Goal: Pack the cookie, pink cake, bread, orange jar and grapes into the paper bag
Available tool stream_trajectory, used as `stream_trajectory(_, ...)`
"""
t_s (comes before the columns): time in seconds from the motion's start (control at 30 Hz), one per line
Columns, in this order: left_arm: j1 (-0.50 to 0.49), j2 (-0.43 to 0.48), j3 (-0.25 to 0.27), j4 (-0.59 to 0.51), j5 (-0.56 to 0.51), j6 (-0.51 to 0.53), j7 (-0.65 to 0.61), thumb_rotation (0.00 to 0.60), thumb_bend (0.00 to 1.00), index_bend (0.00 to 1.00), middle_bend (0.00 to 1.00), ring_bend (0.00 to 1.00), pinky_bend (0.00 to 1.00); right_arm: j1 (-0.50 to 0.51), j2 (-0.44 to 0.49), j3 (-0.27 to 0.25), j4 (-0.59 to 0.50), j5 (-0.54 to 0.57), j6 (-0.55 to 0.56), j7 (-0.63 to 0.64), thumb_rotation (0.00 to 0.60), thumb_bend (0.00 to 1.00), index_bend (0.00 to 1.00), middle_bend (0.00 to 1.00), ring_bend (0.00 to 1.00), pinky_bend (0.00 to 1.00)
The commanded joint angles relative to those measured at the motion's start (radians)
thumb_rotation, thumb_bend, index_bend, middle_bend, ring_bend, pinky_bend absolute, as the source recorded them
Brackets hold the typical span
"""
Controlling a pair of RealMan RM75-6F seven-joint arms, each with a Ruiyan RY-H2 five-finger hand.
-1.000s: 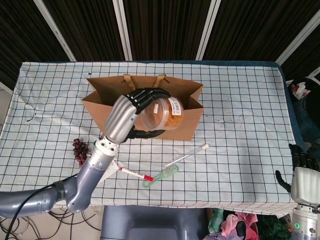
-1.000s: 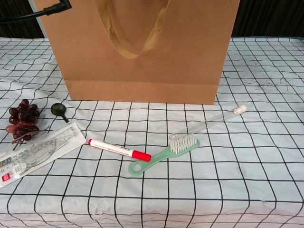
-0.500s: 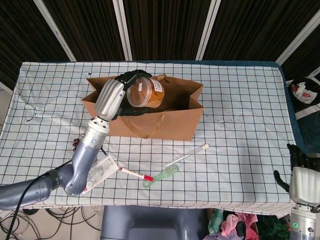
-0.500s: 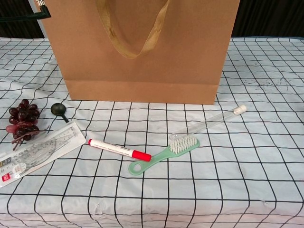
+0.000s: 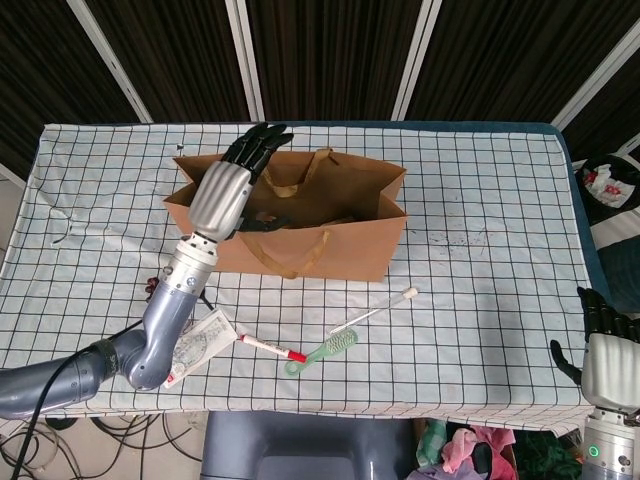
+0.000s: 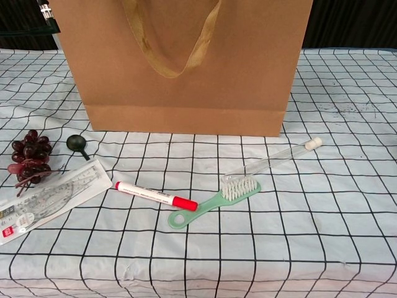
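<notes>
The brown paper bag [image 5: 345,250] [image 6: 186,68] stands open in the middle of the checked table. My left hand [image 5: 228,180] hovers over the bag's left end with its fingers stretched out and nothing in them. The orange jar does not show; the bag's inside is dark. The dark grapes [image 6: 28,155] lie on the cloth left of the bag, mostly hidden behind my left forearm in the head view. My right hand [image 5: 603,350] hangs at the table's near right corner, holding nothing.
In front of the bag lie a red-capped marker [image 6: 155,195], a green brush [image 6: 214,202], a clear tube [image 6: 279,155], a packaged ruler [image 6: 43,202] and a small black scoop [image 6: 77,144]. The cloth right of the bag is bare.
My left hand carried the orange jar across and a little down over the bag's opening, then let it go; the hand's fingers now stretch out and the jar is gone from sight.
</notes>
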Motion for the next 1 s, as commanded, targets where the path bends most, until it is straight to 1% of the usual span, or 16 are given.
stream_trajectory(0.03,0.007,0.012,0.006,-0.032,0.019,0.033,0.021,0.6,0.0,0.11,0.08,0.0,0.13,0.0,0.0,-0.001,0.0,-0.002,0.001,-0.002,0.6,0.22,0.14,0.14,0.21,0.23)
stream_trajectory(0.1,0.023,0.029,0.012,-0.07,0.039,0.057,0.023,0.6,0.01,0.1,0.09,0.0,0.14,0.0,0.0,-0.001,-0.001,-0.005,0.003,-0.003,0.6,0.21,0.14,0.14,0.21,0.23)
stream_trajectory(0.17,0.068,0.074,0.027,-0.136,0.081,0.115,0.047,0.6,0.01,0.1,0.1,0.01,0.15,-0.001,0.0,0.0,-0.001,-0.006,0.006,-0.003,0.6,0.21,0.14,0.14,0.21,0.23)
stream_trajectory(0.23,0.123,0.106,0.046,-0.19,0.131,0.198,0.068,0.6,0.01,0.1,0.12,0.01,0.16,-0.002,0.001,0.0,-0.001,-0.006,0.007,-0.004,0.6,0.22,0.14,0.14,0.21,0.23)
stream_trajectory(0.3,0.183,0.133,0.088,-0.224,0.201,0.278,0.086,0.6,0.01,0.12,0.13,0.01,0.16,-0.003,0.002,0.0,-0.002,-0.005,0.009,-0.004,0.6,0.22,0.14,0.14,0.21,0.23)
stream_trajectory(0.37,0.244,0.156,0.144,-0.225,0.279,0.349,0.096,0.6,0.02,0.12,0.13,0.01,0.16,-0.004,0.004,0.001,-0.004,-0.005,0.011,-0.003,0.6,0.22,0.14,0.14,0.21,0.23)
stream_trajectory(0.4,0.291,0.175,0.196,-0.205,0.338,0.394,0.097,0.6,0.02,0.13,0.13,0.01,0.16,-0.005,0.005,0.002,-0.005,-0.004,0.012,-0.002,0.6,0.22,0.14,0.14,0.21,0.23)
stream_trajectory(0.43,0.322,0.186,0.23,-0.187,0.372,0.421,0.09,0.6,0.02,0.13,0.13,0.01,0.16,-0.005,0.006,0.003,-0.007,-0.003,0.013,-0.002,0.6,0.22,0.14,0.14,0.21,0.23)
stream_trajectory(0.53,0.405,0.212,0.336,-0.108,0.442,0.47,0.015,0.6,0.06,0.13,0.15,0.03,0.19,-0.006,0.008,0.006,-0.01,-0.003,0.018,-0.002,0.6,0.22,0.14,0.14,0.21,0.23)
stream_trajectory(0.63,0.461,0.216,0.417,0.019,0.495,0.498,-0.081,0.6,0.07,0.13,0.16,0.05,0.21,-0.007,0.007,0.007,-0.013,-0.003,0.02,-0.006,0.6,0.22,0.14,0.14,0.21,0.23)
stream_trajectory(0.67,0.485,0.211,0.446,0.089,0.504,0.506,-0.108,0.6,0.07,0.13,0.16,0.05,0.21,-0.006,0.006,0.006,-0.014,-0.003,0.02,-0.008,0.6,0.22,0.14,0.14,0.21,0.23)
stream_trajectory(0.73,0.514,0.199,0.478,0.177,0.501,0.503,-0.136,0.6,0.07,0.13,0.16,0.04,0.2,-0.006,0.005,0.005,-0.015,-0.003,0.018,-0.012,0.6,0.22,0.14,0.14,0.21,0.23)
stream_trajectory(0.8,0.532,0.188,0.5,0.245,0.497,0.496,-0.172,0.6,0.07,0.14,0.16,0.04,0.2,-0.005,0.005,0.002,-0.016,-0.003,0.013,-0.013,0.6,0.22,0.14,0.14,0.21,0.23)
stream_trajectory(0.9,0.544,0.178,0.513,0.312,0.48,0.47,-0.239,0.6,0.07,0.14,0.16,0.04,0.2,-0.003,0.004,0.0,-0.017,-0.002,0.007,-0.015,0.6,0.22,0.14,0.14,0.21,0.23)
stream_trajectory(1.0,0.529,0.175,0.528,0.368,0.473,0.396,-0.265,0.6,0.07,0.14,0.16,0.04,0.2,0.001,0.005,-0.007,-0.015,-0.009,-0.005,-0.012,0.6,0.22,0.14,0.14,0.21,0.23)
